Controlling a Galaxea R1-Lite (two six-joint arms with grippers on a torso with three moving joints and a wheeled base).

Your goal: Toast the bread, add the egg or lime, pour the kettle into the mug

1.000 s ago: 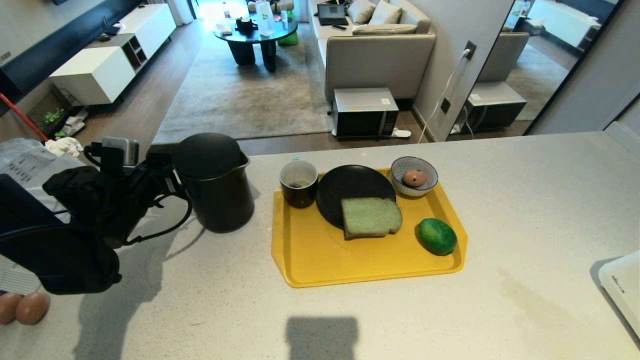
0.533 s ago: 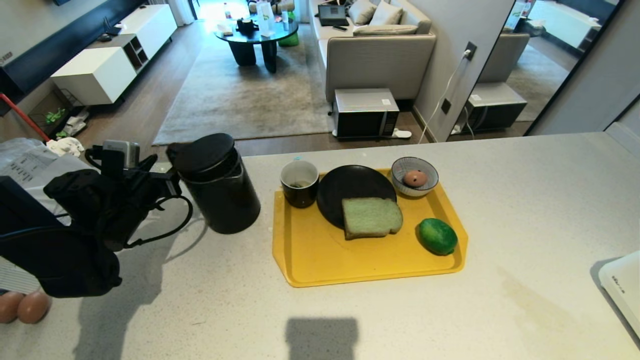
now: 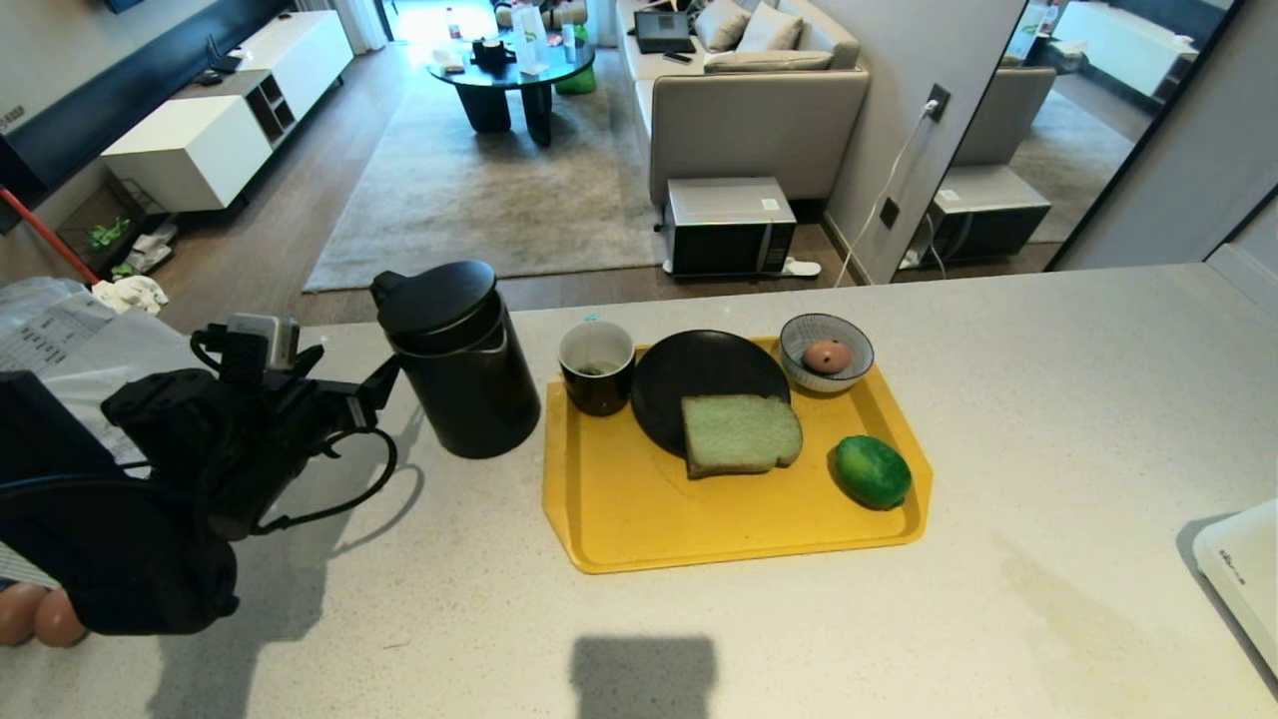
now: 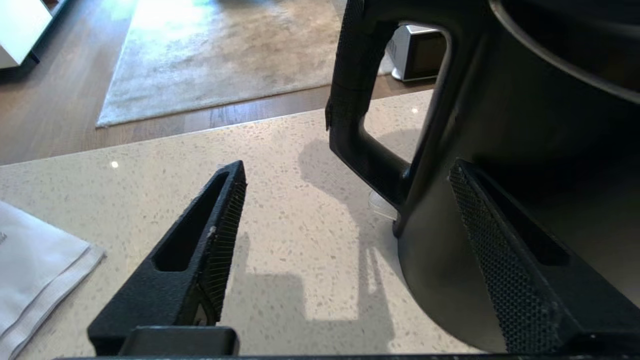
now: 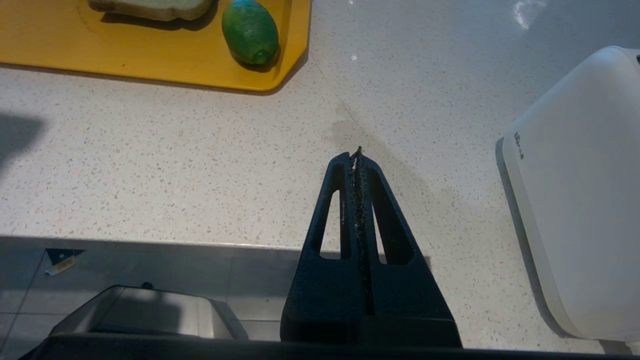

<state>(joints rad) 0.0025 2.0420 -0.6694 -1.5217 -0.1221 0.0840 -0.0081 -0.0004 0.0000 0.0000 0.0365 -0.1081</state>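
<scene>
The black kettle (image 3: pixel 469 374) stands on the counter just left of the yellow tray (image 3: pixel 639 519), its lid sitting slightly askew. My left gripper (image 3: pixel 384 384) is at its handle side, open. In the left wrist view, the left gripper (image 4: pixel 347 167) has its jaws spread wide, holding nothing. The kettle handle (image 4: pixel 357 95) rises just beyond the fingertips, and the kettle (image 4: pixel 480 150) body is against one finger (image 4: pixel 500 260). On the tray are the mug (image 3: pixel 596 366), the bread (image 3: pixel 741 434) half on a black plate (image 3: pixel 699 374), the lime (image 3: pixel 873 471) and an egg (image 3: pixel 827 355) in a striped bowl. My right gripper (image 5: pixel 356 150) is parked shut over the counter's front edge.
A white appliance (image 3: pixel 1238 579) sits at the counter's right end, close to the right gripper. Two brown eggs (image 3: pixel 40 617) and papers (image 3: pixel 60 340) lie at the far left behind my left arm. The counter's far edge drops to the living room floor.
The left gripper has opened and let go of the kettle handle. The kettle has shifted right toward the tray, and its lid now sits askew. The arm followed it right.
</scene>
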